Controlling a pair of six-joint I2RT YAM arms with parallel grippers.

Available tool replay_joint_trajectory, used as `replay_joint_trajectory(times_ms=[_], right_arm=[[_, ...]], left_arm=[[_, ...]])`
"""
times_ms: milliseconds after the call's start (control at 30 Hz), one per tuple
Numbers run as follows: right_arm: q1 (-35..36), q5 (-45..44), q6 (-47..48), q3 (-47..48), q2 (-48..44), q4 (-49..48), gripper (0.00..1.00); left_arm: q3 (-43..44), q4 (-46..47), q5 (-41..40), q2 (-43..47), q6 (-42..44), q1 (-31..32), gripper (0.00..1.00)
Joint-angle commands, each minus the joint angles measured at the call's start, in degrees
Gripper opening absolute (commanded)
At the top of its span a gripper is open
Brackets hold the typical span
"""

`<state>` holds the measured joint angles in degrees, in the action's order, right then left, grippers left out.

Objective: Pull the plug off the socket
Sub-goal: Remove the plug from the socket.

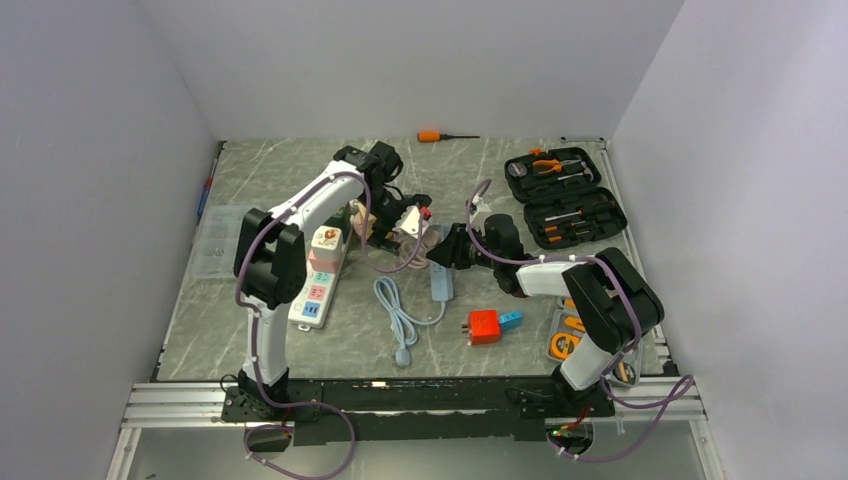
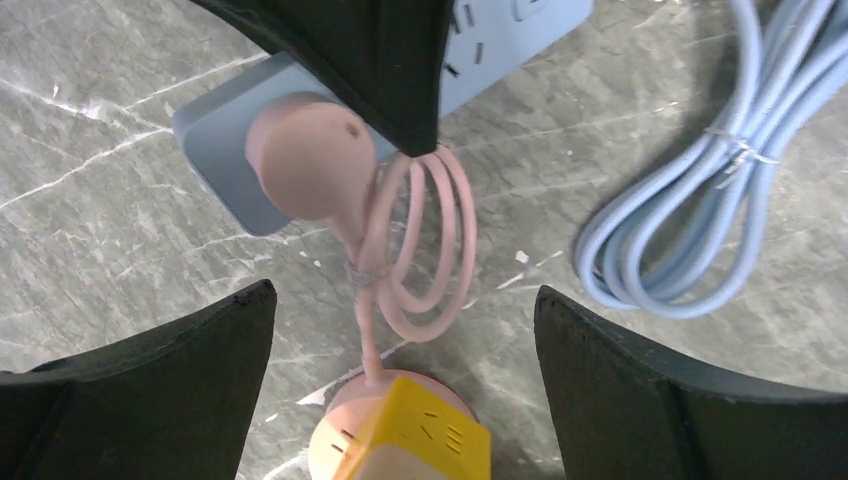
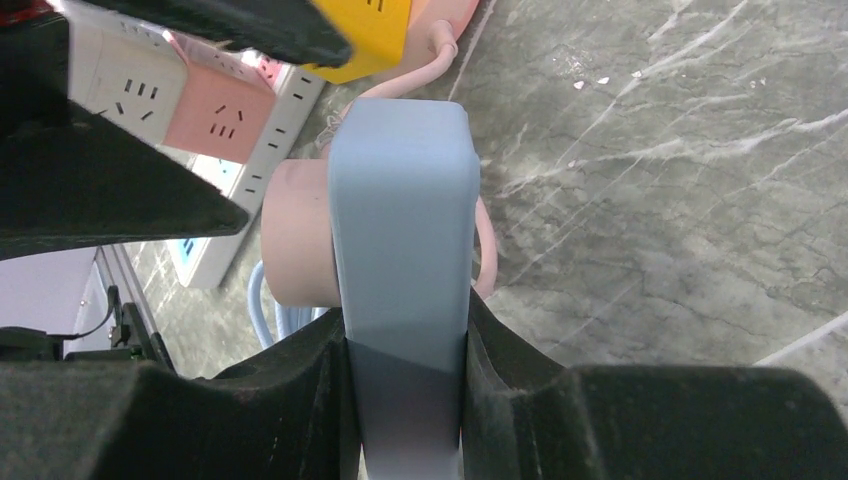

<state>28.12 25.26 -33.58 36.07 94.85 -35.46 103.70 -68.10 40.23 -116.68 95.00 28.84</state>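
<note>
Here, near the middle of the counter, the right gripper (image 3: pixel 405 350) is clenched on the blue socket strip (image 3: pixel 400 200), one finger (image 3: pixel 300 370) pressed to the outlet face and the other to the back. One round pink plug (image 2: pixel 310 160) sits seated in the strip's end outlet, beyond the fingertips, and they do not touch it.

The left gripper (image 2: pixel 402 295) hangs over the same spot with its fingers (image 2: pixel 180 370) spread wide and gripping nothing. The plug lies ahead of the gap between them and touches neither finger. The plug's pink cable (image 2: pixel 440 240), looped and tied, runs back to a pink disc carrying one yellow outlet cube (image 2: pixel 420 440), low between the open fingers.

One bundled blue cord (image 2: pixel 700 200) lies beside the strip toward the near edge. One white power strip (image 1: pixel 312 290) with pastel outlets lies nearer the left edge.

Elsewhere there is one open tool case (image 1: pixel 565 195) at the far right corner. One orange screwdriver (image 1: pixel 440 136) lies by the far edge, and one red block (image 1: pixel 483 327) toward the near edge.
</note>
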Motion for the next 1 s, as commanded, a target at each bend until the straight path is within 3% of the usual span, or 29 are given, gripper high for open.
replay_joint_trajectory(times_ms=[0, 133, 233, 400, 500, 567, 733, 800, 867, 933, 967], right_arm=[[1.80, -0.83, 2.82, 3.61, -3.79, -2.21, 0.00], [2.48, -1.37, 3.09, 4.30, -4.48, -1.98, 0.00], [2.73, -1.69, 3.29, 5.22, -4.94, -1.69, 0.00], [3.93, -2.98, 4.17, 7.12, -4.75, -0.77, 0.00], [5.19, -4.00, 4.69, 7.84, -4.00, -0.21, 0.00], [5.74, -5.10, 5.13, 7.96, -3.95, 0.03, 0.00], [5.80, -5.39, 5.93, 8.05, -4.68, 0.12, 0.00], [5.80, -4.95, 5.98, 8.12, -5.03, -0.07, 0.00], [5.83, -4.66, 5.94, 8.05, -5.31, -0.46, 0.00], [5.90, -4.32, 5.85, 7.96, -5.37, -1.04, 0.00], [5.91, -4.15, 5.82, 7.84, -5.50, -1.56, 0.00]], left_arm=[[4.48, 1.56, 1.58, -3.79, -1.89, 0.72, 0.99], [6.94, -1.46, 2.35, -5.89, -0.70, 1.32, 0.99], [8.74, -5.23, 2.25, -7.54, 0.70, 2.13, 0.91], [10.21, -5.37, 2.21, -8.64, -1.00, 2.40, 0.45], [10.38, -5.69, 1.87, -8.39, -0.89, 2.68, 0.23], [10.33, -6.16, 1.26, -8.40, -1.13, 2.84, 0.00], [10.10, -7.97, 0.37, -8.59, -1.39, 3.32, 0.00], [9.84, -8.13, 0.09, -8.54, -1.29, 3.48, 0.05], [10.15, -8.83, 0.14, -8.61, -1.50, 3.75, 0.14], [10.94, -9.84, 0.50, -8.98, -1.90, 3.74, 0.34], [11.55, -10.73, 0.99, -9.12, -1.87, 3.73, 0.38]])
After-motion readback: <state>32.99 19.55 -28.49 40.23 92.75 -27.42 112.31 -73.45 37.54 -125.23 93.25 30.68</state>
